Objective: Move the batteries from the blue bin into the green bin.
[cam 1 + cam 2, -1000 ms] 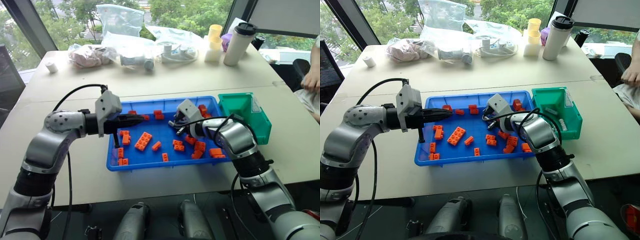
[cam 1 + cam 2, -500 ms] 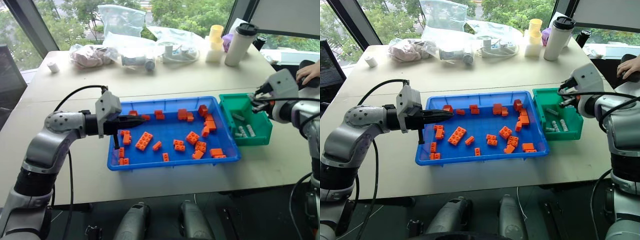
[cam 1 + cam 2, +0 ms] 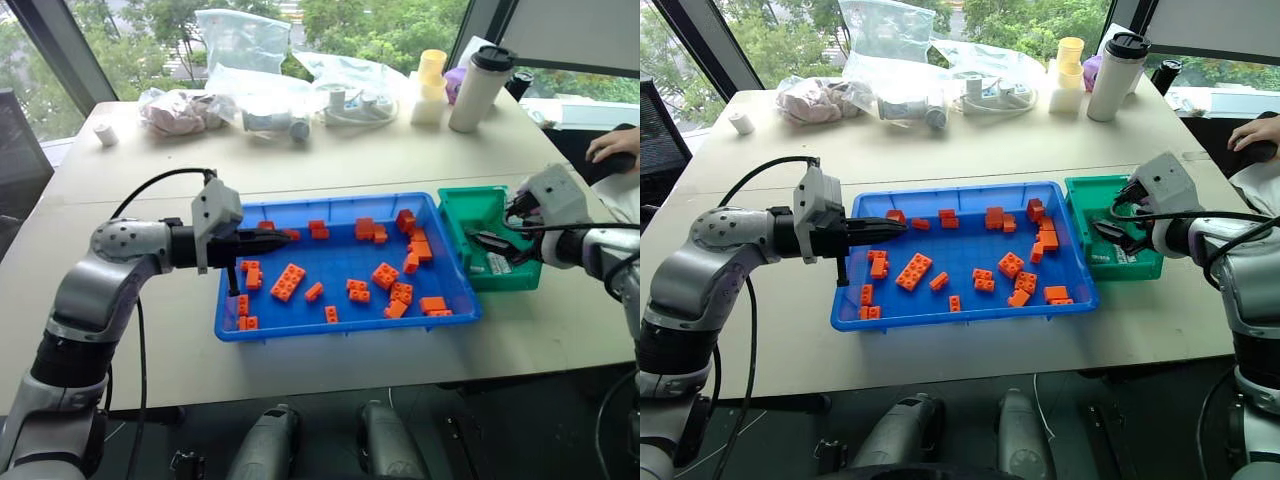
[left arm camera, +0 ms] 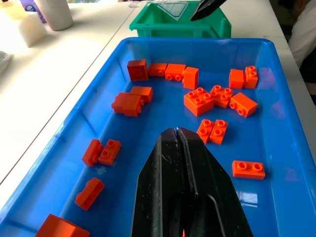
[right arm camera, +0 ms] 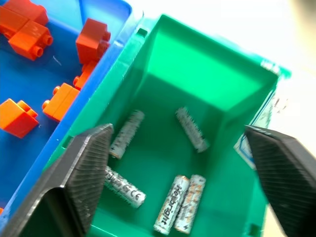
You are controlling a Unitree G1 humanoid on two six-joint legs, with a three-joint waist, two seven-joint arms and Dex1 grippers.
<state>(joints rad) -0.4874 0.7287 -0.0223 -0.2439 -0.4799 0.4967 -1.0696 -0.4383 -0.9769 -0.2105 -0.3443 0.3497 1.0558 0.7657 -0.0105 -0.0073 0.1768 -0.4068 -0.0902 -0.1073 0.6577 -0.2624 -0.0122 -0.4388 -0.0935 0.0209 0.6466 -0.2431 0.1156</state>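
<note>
Batteries [image 5: 180, 202] lie in green bin [image 5: 207, 74] beneath spread-fingered, empty right gripper [image 5: 177, 163]; left gripper [image 4: 177, 132] closed, empty; careless retreat risks clipping bin's rim.

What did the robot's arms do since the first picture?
The right pincer swung from the middle of the blue bin over to the green bin and opened there; five batteries lie inside. The left pincer stayed shut above the orange bricks, which didn't move.
</note>
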